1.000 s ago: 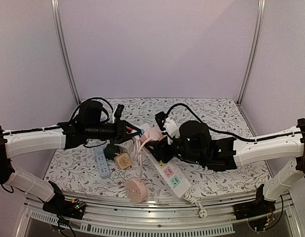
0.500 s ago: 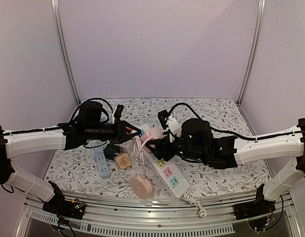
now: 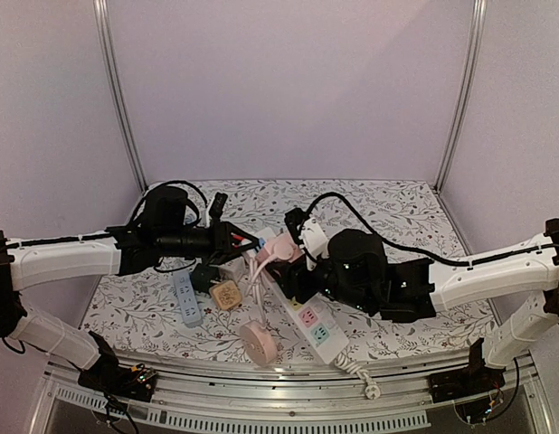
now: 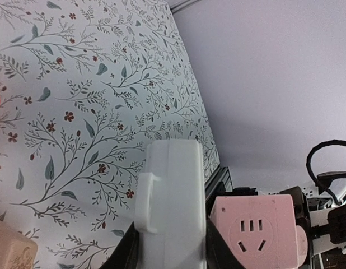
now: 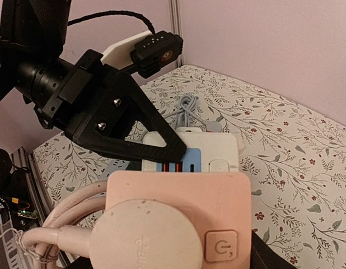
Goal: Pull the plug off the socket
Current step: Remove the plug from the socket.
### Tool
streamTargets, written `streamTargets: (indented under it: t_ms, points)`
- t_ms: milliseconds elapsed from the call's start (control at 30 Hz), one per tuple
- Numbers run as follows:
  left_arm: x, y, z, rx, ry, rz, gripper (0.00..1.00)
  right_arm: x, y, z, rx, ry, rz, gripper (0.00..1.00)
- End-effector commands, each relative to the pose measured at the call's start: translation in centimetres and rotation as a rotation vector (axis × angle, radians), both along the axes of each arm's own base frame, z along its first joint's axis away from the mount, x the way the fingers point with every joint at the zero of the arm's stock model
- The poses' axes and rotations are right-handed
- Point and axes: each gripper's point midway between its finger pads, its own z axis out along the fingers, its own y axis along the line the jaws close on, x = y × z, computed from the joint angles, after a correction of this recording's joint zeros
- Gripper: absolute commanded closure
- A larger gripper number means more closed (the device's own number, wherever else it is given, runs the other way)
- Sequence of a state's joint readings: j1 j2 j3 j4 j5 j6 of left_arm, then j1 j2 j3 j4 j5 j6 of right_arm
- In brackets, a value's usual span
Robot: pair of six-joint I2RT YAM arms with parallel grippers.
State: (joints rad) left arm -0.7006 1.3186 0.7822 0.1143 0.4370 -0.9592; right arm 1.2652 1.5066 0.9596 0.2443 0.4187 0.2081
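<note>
Grasping, left hand (image 3: 246, 242): clenched on the far end of the white power strip, which is pinched across its flat sides between the fingers (image 4: 127, 255).
Grasping, right hand (image 3: 296, 258): closed around the pink socket cube (image 5: 178, 188), which is carried above the counter (image 4: 78, 112).
Strip position: directly ahead of the right hand, just beyond the cube's far edge; whether the cube's pins are seated in it cannot be told.
Step in hand: judged to be the separation of strip and cube, one being held in each hand.
Pull direction: the strip is best drawn straight along the cube's pins, away from the right hand, with no twisting or levering.
Counter-hold: the cube should be held fixed, so that the force is taken by the grip and not by any cable.
Round pink plug (image 5: 142, 238): seated in the cube face nearest the right hand, its pink cable (image 5: 61, 227) looped off to one side; it should be left undisturbed.
Farther off: the white power strip (image 3: 317, 327) is held up off the counter, running under the right hand.
</note>
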Motion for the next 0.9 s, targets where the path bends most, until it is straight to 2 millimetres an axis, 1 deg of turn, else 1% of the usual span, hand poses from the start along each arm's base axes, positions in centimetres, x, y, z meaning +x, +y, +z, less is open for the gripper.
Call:
streamTargets:
  t_ms: [0,100,267,400,500,567,667,733,867]
  points:
    - [0.2,0.9,-1.5,0.030,0.034,0.030,0.95,-0.2,0.3,4.7,0.103,-0.120,-0.057,1.00]
    - [0.4,1.0,-1.6,0.028,0.037,0.032,0.95,-0.5,0.8,4.2,0.064,-0.138,-0.053,1.00]
    - [0.4,1.0,-1.4,0.024,0.037,0.031,0.95,-0.5,0.8,4.1,0.062,-0.137,-0.059,1.00]
    - [0.5,1.2,-1.6,0.026,0.037,0.036,0.95,-0.5,0.5,4.7,0.076,-0.138,-0.064,1.00]
    - [1.0,1.2,-1.5,0.024,0.030,0.054,0.95,-0.6,0.2,5.4,0.086,-0.137,-0.065,1.00]
    - [1.8,1.0,-1.1,0.027,0.013,0.065,0.95,-0.6,-0.2,5.7,0.094,-0.128,-0.071,1.00]
    - [3.5,0.3,-0.6,0.041,-0.031,0.079,0.96,-0.7,-0.8,5.9,0.099,-0.111,-0.081,1.00]
    - [5.0,-0.6,0.1,0.020,-0.070,0.092,0.97,-0.8,-1.4,6.1,0.114,-0.097,-0.089,1.00]
    - [8.3,-2.8,1.8,-0.066,-0.121,0.104,0.99,-0.8,-2.5,6.0,0.124,-0.079,-0.109,1.00]
